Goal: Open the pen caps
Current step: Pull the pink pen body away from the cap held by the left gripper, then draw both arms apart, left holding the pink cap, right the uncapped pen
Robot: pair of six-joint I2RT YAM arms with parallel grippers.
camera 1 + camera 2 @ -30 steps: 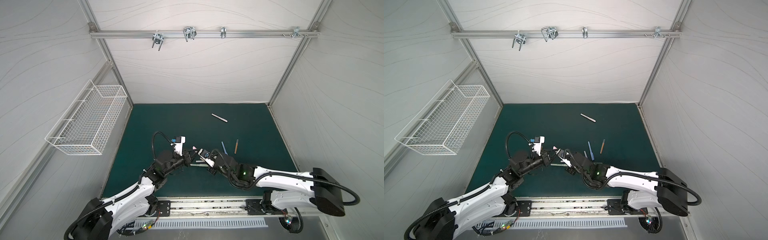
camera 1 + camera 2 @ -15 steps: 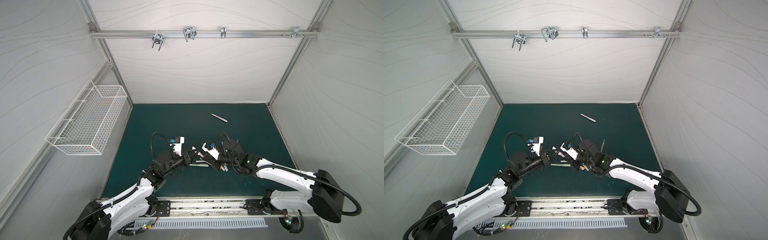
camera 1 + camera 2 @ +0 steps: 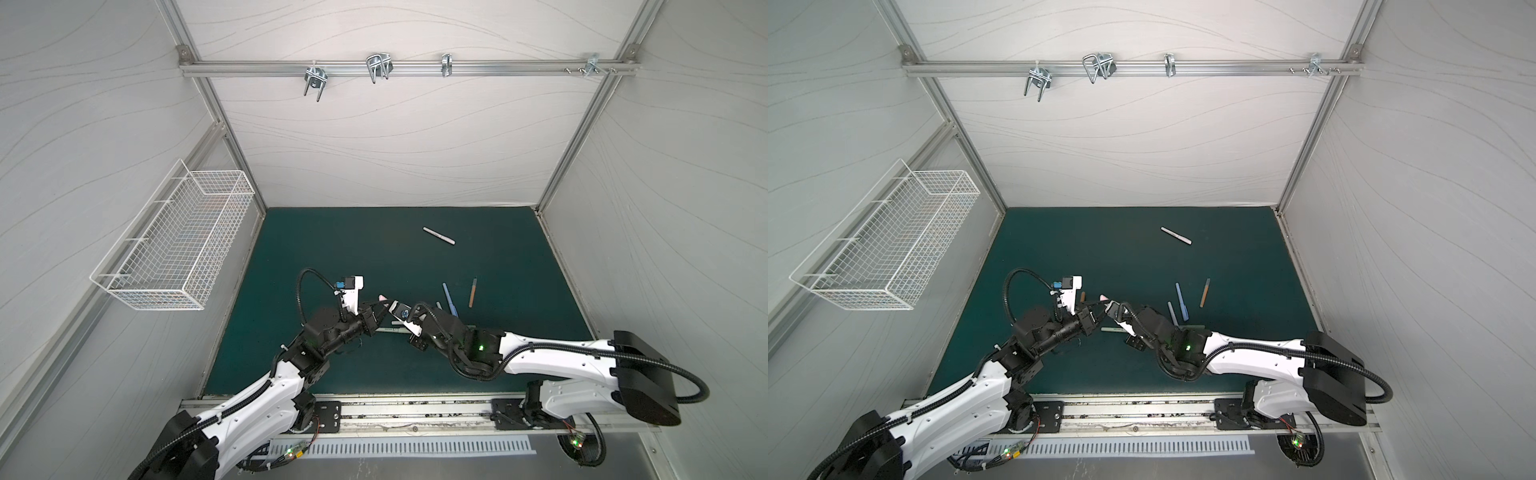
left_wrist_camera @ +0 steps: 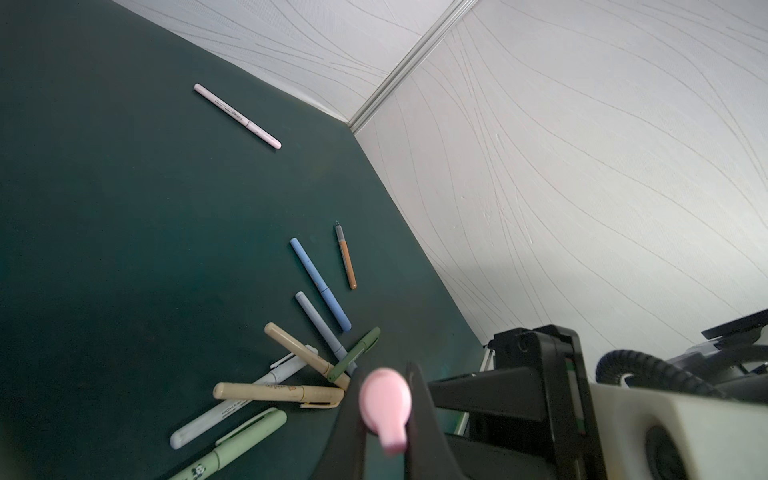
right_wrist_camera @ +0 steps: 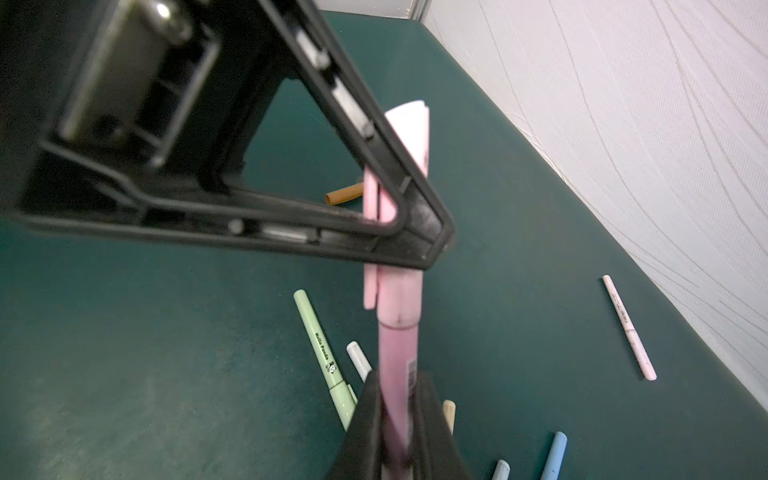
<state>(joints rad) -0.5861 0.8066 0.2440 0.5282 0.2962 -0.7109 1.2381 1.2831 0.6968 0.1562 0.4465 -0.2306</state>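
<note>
nearest the front rail, the two arms meet above the dark green mat, holding one pink pen between them, clear of the surface. the right gripper is clamped tight on the pen's darker barrel. the left gripper is pinched closed on the paler pink cap, whose rounded end pokes out between its fingers. in the right wrist view the cap sits flush on the barrel with the seam closed, so it is not yet off. beneath the grippers lies a loose heap: a light green pen, a white pen, a tan pen with a second tan pen touching its end, and a dark green pen. a lone brown cap lies just past the left gripper. a little farther out, a grey-blue pen and a blue pen lie side by side, with an orange pen, its tip bare, just apart from them. well beyond, near the back wall, a pale pink pen lies alone.
</note>
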